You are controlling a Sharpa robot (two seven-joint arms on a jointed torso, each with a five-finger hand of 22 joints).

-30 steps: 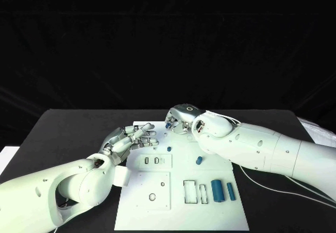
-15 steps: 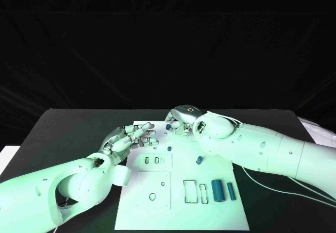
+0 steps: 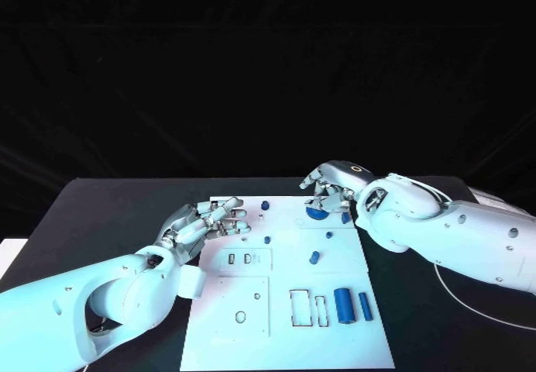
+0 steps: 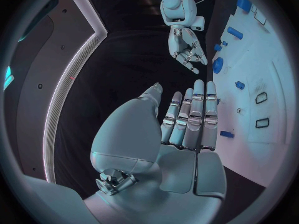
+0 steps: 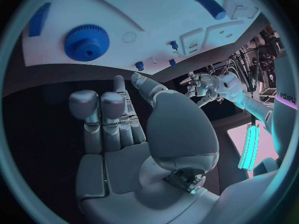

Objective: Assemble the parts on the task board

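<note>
Right hand (image 3: 331, 186): upper right of board (image 3: 285, 325), fingers loosely curled, empty, poised over the gear (image 3: 318, 215), likely to pick it.
Left hand (image 3: 207, 221): board's left edge, fingers together, nothing held, waiting.
Cylinders (image 3: 345, 304): lower right, unplaced.

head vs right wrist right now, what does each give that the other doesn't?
Head view alone: the two long blue cylinders lying side by side on the task board, next to the tall rectangular slots.

Right wrist view alone: the blue gear in full, with its teeth and centre hole. From the head camera the fingers of the right hand cover most of it.

Both: the board, the small blue pegs, the right hand and the left hand, neither holding anything.
</note>
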